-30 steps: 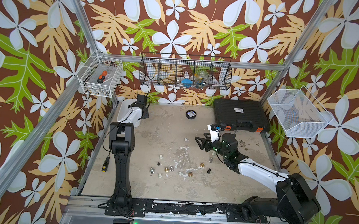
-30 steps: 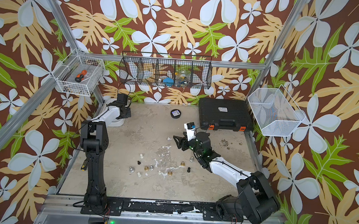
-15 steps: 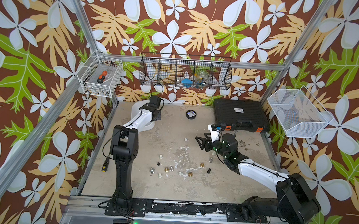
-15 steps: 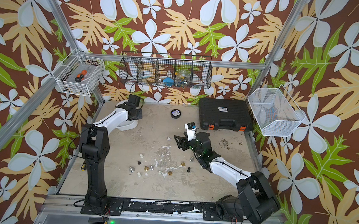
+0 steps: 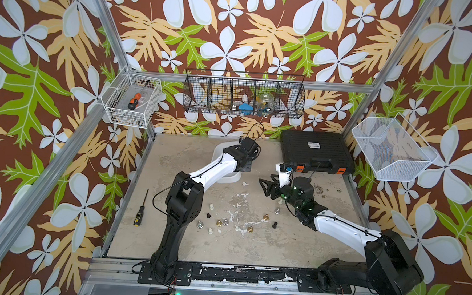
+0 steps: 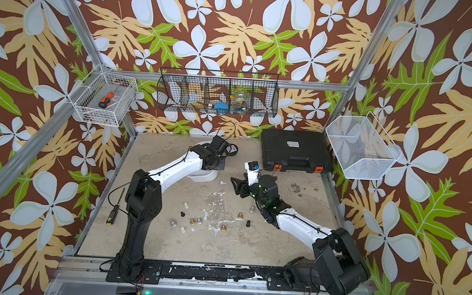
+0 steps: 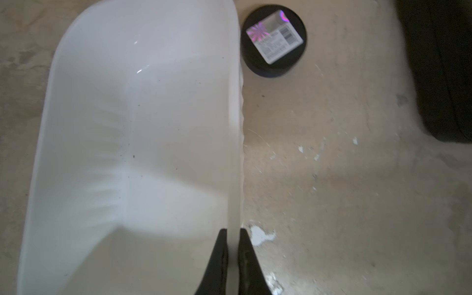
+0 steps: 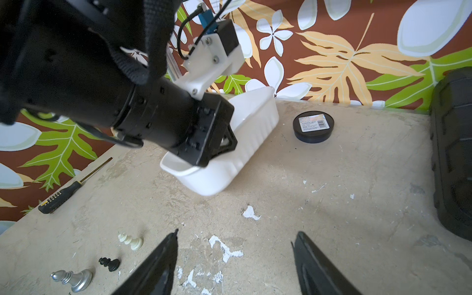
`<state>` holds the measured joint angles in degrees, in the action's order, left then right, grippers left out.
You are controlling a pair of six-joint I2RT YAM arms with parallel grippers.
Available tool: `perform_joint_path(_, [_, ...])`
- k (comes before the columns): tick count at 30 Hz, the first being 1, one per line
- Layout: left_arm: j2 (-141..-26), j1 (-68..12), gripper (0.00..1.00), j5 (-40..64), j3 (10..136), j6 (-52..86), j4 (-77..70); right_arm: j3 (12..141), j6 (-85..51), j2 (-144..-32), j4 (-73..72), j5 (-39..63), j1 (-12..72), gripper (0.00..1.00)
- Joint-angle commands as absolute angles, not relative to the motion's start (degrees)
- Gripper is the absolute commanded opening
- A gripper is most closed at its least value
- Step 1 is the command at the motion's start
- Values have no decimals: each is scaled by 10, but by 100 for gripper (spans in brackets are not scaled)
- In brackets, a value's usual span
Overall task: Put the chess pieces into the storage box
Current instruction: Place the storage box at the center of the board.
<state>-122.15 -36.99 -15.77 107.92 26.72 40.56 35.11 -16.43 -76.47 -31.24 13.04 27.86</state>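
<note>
Beige, scuffed table (image 5: 173, 161) inside a floral-walled frame, w/ alu rails along the left, right & far edges. Storage box (image 8: 229, 163) sits far-centre, slightly left of mid, long side running near to far. Left gripper (image 7: 232, 231) is clamped narrow on the box's right wall partway along, one finger inside, one outside. Can't tell if the box base is flat on the table. Labelled black puck (image 8: 313, 126) is just beside the box's far right corner, not touching. Black case (image 5: 316, 152) fills the far right corner. Right gripper (image 8: 237, 232) hovers mid-table, right of the box, jaws wide, nothing btw them. Chess pieces (image 5: 219, 222) lie scattered in a band across near-mid table, well apart from the box, w/ an open strip of table btw them & it. Screwdriver (image 5: 140, 208) lies by the left edge.
</note>
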Motion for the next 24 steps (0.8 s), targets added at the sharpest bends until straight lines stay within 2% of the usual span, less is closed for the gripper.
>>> perform_joint_path(1, [-1215, -383, 0, -162, 1075, 302, 440, 350, -163, -762, -325, 120, 279, 73])
perform_joint_path(14, [-1254, -432, 0, -88, 1098, 359, 455, 343, -164, -771, -336, 105, 279, 71])
perform_joint_path(21, [-1229, -457, 0, -79, 1070, 381, 429, 348, -165, -779, -328, 94, 279, 71])
perform_joint_path(24, [-1222, -464, 7, -67, 1059, 383, 418, 347, -171, -774, -325, 78, 279, 73])
